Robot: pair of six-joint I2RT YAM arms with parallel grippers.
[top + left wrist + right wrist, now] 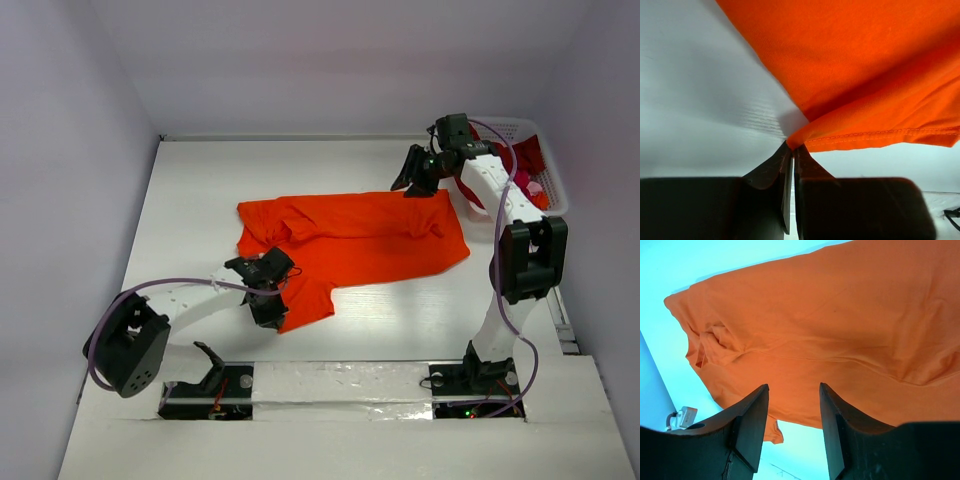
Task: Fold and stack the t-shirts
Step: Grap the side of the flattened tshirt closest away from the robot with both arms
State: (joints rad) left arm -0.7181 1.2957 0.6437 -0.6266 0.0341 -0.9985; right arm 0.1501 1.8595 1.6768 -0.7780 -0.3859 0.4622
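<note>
A bright orange-red t-shirt (370, 235) lies spread and rumpled across the middle of the white table. My left gripper (270, 312) sits at the shirt's near-left flap. In the left wrist view, the gripper (792, 148) is shut on a corner of the stitched hem of the shirt (865, 65). My right gripper (408, 183) hovers over the shirt's far right edge. In the right wrist view, this gripper (793, 387) stands open above the cloth (840, 315), with nothing between its fingers. Dark crimson t-shirts (527, 157) with a bit of pink lie heaped in the basket.
A white lattice basket (553, 185) stands at the back right corner, just behind the right arm. Grey walls close in the table on the left, back and right. Both arm bases are bolted along the near edge.
</note>
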